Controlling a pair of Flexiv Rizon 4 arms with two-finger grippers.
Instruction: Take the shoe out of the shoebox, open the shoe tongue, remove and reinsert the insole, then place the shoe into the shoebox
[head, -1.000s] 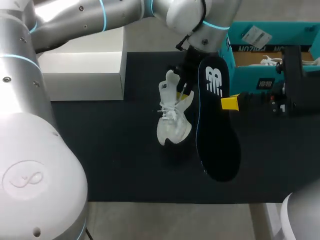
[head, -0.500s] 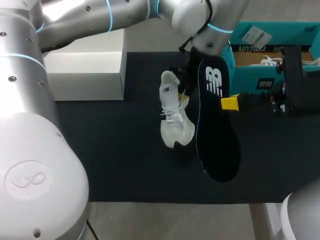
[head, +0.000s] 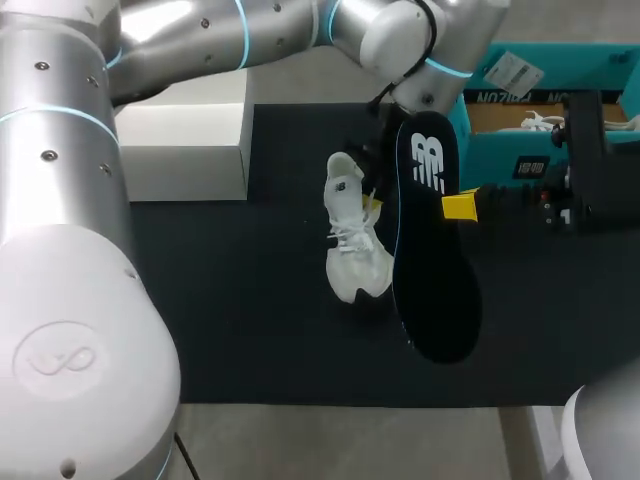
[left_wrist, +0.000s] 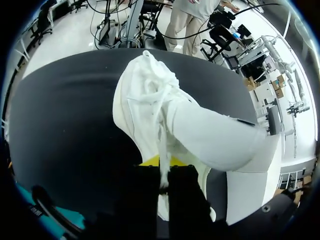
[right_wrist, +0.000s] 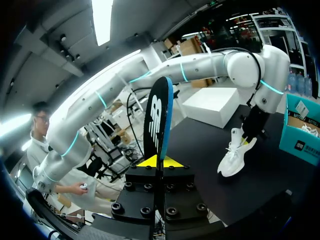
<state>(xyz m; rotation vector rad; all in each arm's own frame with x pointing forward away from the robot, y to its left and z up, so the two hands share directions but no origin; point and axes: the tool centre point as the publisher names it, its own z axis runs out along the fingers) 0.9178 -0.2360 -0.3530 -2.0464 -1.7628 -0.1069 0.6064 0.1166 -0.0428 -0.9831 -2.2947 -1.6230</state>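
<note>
A white shoe (head: 352, 240) hangs above the black mat, toe down, with my left gripper (head: 372, 198) shut on the side edge of its opening, by the laces. In the left wrist view the white shoe (left_wrist: 175, 120) fills the space ahead of the left gripper (left_wrist: 162, 162), laces dangling. My right gripper (head: 460, 207) is shut on the edge of a dark insole (head: 432, 240) with a blue rim, held up over the mat right of the shoe. In the right wrist view the insole (right_wrist: 156, 125) stands on edge in the right gripper (right_wrist: 159, 161), the shoe (right_wrist: 236, 150) beyond it. The teal shoebox (head: 540, 100) sits at the back right.
A white box lies at the back left of the black mat (head: 220, 300). A second white shoe (head: 540, 122) lies inside the teal shoebox. My left arm reaches across the mat's back to the middle.
My left gripper has carried the shoe a little to the right, closer to the insole, and turned it more upright. The right arm and insole have stayed still.
</note>
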